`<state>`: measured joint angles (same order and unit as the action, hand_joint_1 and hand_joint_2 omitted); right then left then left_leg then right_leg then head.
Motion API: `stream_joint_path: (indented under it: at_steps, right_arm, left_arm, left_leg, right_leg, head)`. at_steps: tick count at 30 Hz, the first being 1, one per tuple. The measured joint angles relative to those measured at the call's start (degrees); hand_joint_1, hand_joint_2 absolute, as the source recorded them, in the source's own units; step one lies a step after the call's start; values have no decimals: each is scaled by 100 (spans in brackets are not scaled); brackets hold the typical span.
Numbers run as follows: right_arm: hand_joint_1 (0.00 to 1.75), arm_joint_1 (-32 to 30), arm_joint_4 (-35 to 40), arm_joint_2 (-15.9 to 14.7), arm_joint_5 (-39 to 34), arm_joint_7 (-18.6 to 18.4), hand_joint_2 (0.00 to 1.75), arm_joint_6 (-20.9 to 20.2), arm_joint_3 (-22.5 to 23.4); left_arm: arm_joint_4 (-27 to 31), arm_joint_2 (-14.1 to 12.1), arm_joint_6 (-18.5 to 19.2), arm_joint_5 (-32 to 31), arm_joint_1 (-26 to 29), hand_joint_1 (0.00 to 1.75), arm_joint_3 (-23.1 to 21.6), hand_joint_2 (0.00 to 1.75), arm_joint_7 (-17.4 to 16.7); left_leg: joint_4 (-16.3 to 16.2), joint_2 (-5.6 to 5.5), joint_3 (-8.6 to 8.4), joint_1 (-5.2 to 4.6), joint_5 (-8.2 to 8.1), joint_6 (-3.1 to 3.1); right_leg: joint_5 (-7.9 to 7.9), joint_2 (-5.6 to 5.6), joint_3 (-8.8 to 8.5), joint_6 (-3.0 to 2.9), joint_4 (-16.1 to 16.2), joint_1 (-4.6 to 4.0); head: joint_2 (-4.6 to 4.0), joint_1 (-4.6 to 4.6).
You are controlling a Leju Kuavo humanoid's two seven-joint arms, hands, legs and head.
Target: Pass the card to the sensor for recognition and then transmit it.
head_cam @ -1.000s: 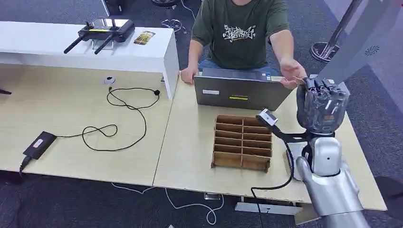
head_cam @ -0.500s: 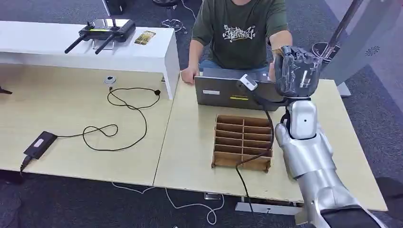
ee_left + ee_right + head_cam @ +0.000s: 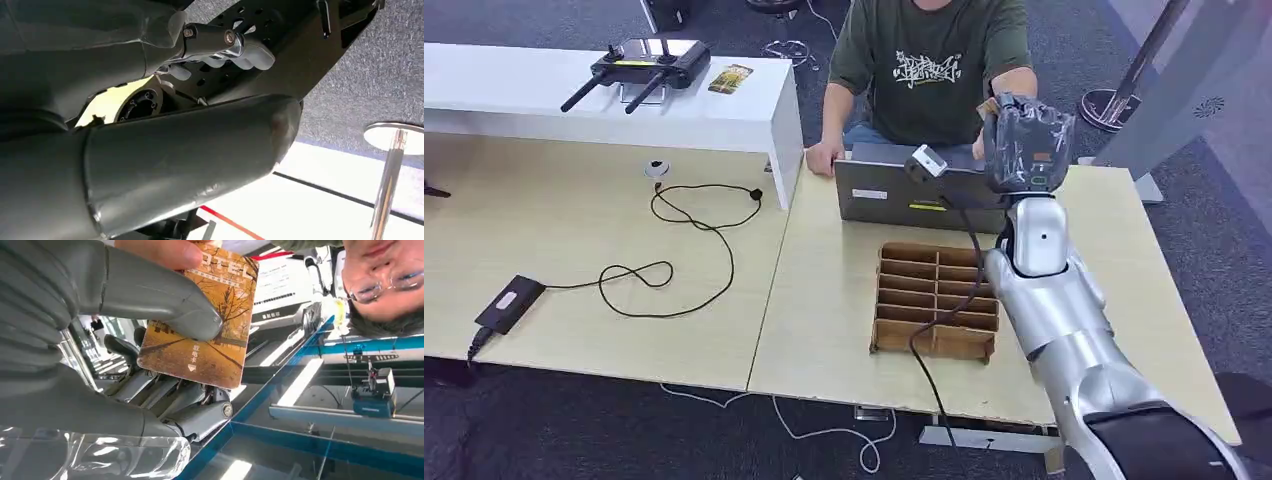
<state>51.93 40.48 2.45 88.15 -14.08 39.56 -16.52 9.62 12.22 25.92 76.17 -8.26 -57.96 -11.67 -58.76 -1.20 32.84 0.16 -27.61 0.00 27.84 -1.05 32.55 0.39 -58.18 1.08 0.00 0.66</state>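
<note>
**Card held at far edge of table**

Right hand (image 3: 1022, 140): raised over the laptop (image 3: 904, 195), thumb (image 3: 165, 305) pinching an orange card (image 3: 210, 325) against the fingers. A person's fingertip (image 3: 165, 251) is touching the card's far end. Left hand (image 3: 150, 150): grasp cannot be told. Divided box (image 3: 934, 300): sitting nearer, on the table (image 3: 824, 330).

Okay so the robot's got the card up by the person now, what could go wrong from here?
The right hand pins the card with its thumb while a person's fingers touch the far edge. If the hand lets go before the person has a firm grip, the card could drop onto the laptop or the slotted box. If it holds on too long, a pull could bend the card.
</note>
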Motion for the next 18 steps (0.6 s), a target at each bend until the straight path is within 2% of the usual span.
stream_joint_path:
  at_steps: [1,5,6,7,18]
  right_arm:
    - [154,0,-20,0,0,-2,175,0,0]
    - [154,-2,-63,0,-7,37,175,0,0]
    - [63,-2,-66,0,-9,39,175,0,0]
    - [0,-2,-72,0,-9,41,175,0,0]
    - [0,-103,-66,0,-63,297,175,2,22]
  left_arm:
    - [0,-2,4,-2,0,0,-2,0,0]
    - [0,-20,114,-15,0,0,-4,0,-2]
    - [0,-24,116,-15,0,0,-4,0,-4]
    - [0,-26,116,-15,0,0,-4,0,-7]
    - [0,-46,194,-15,2,0,-7,0,-11]
  left_leg:
    - [0,0,0,0,0,0]
    - [0,1,0,0,0,0]
    - [0,1,0,0,0,0]
    - [0,1,0,0,0,0]
    - [0,1,0,0,1,-1]
  right_leg:
    - [0,0,0,0,0,0]
    - [0,0,1,0,0,0]
    - [0,0,2,0,0,0]
    - [0,1,1,0,0,0]
    - [0,1,3,0,0,0]
  head:
    - [0,0]
    - [0,0]
    - [0,0]
    - [0,0]
    - [0,0]
